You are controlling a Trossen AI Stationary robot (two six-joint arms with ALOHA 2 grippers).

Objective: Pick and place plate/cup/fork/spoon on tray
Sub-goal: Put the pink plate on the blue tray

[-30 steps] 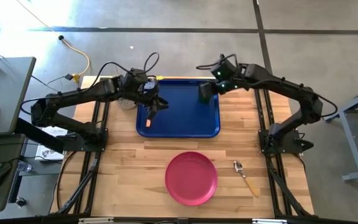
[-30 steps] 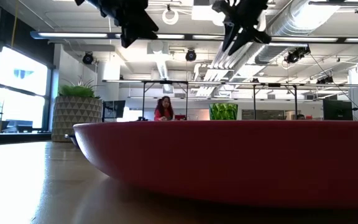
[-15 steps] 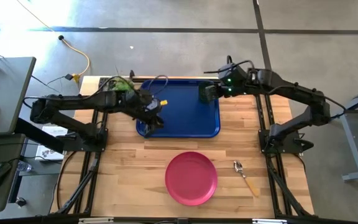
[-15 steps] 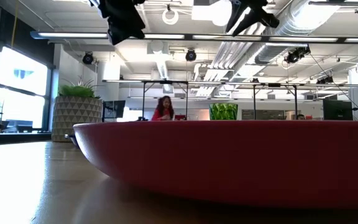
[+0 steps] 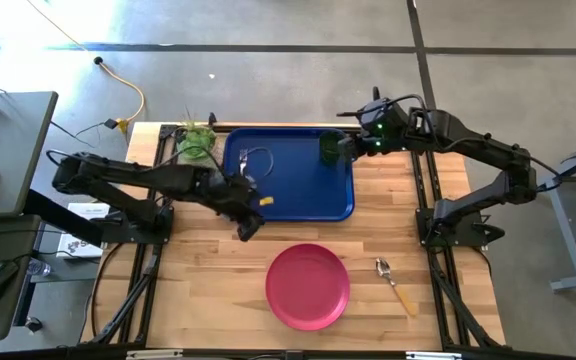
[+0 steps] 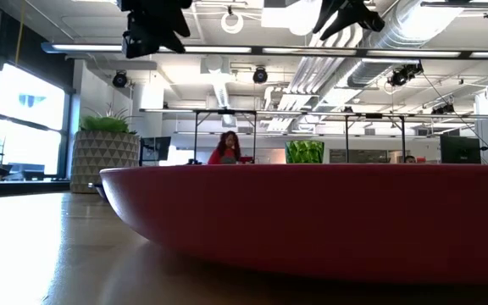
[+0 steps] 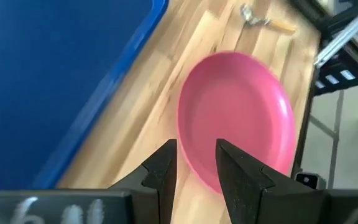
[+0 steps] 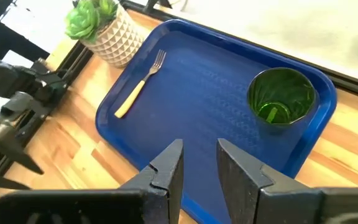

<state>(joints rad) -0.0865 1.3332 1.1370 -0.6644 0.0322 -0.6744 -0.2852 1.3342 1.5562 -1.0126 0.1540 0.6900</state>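
the tray [image 5: 288, 190] sits at the counter's [image 5: 198, 280] far middle, a potted plant [image 5: 196, 142] just off its left corner. the left hand [image 5: 247, 226] hovers beside its near-left corner, fingers slightly parted, empty. the fork [image 8: 139, 85] lies on the tray's left, the cup [image 8: 281, 97] upright at its right. nearer lie the plate [image 5: 308, 286], then the spoon [image 5: 395, 283]. the right hand [image 5: 350, 147], slightly parted and empty, hangs by the cup.
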